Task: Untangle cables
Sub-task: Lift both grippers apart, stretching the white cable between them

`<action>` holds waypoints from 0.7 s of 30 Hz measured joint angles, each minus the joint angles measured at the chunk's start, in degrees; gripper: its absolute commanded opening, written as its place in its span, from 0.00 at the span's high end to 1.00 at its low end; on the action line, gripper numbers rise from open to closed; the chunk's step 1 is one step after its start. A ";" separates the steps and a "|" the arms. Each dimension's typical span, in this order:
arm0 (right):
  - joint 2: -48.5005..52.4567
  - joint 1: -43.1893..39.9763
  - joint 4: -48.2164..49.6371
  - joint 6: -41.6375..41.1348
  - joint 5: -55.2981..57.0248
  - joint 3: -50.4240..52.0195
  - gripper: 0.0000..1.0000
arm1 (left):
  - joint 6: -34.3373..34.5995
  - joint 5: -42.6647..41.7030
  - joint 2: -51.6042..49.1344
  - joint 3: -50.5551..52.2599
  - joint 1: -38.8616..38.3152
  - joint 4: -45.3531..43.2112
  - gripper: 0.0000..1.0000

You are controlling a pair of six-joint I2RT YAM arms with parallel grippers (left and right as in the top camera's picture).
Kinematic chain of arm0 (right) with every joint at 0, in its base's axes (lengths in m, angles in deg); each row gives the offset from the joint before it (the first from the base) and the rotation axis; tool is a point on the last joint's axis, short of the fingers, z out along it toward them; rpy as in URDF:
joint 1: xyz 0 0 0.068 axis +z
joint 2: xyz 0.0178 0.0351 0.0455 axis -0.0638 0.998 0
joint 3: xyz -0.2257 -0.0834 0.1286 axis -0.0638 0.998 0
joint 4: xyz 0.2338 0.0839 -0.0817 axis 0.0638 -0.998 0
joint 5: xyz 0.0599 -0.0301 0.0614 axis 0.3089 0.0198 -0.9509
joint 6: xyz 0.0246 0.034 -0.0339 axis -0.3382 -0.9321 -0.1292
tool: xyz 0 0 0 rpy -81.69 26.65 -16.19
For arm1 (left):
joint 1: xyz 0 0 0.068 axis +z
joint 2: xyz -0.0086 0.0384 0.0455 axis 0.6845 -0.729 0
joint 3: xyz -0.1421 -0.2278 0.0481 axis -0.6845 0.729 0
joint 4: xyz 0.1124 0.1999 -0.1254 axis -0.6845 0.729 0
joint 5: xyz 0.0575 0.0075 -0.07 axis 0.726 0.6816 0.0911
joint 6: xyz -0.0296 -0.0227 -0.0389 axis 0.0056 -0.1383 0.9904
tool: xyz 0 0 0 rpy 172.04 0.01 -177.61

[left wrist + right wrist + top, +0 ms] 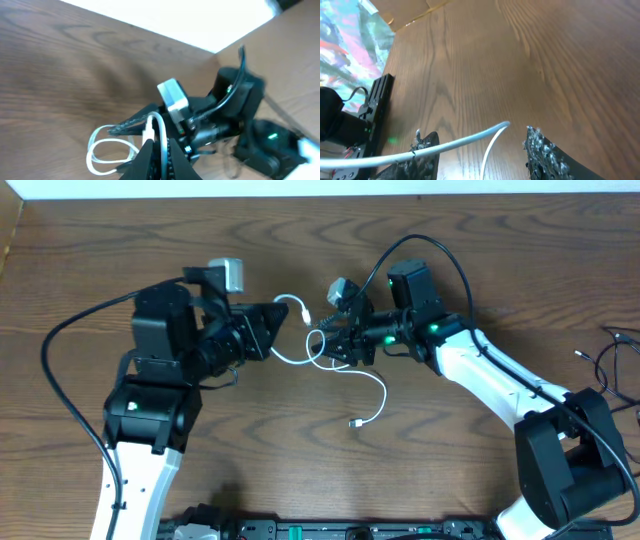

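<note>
The left hand (157, 149) is clamped on the thin white cord with small plug ends (460, 142). The right hand (480, 144) stands apart around it. Pulling now could tighten the cord's loops.

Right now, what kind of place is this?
Probably a robotics lab or workshop: a left arm and right arm work over a wooden table, handling a white cable, with loose wires at the edge.
</note>
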 measured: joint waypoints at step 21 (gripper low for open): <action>0.00 -0.11 12.70 -2.56 -15.54 0.00 0.50 | 24.26 -3.19 0.00 0.00 4.00 -12.28 0.93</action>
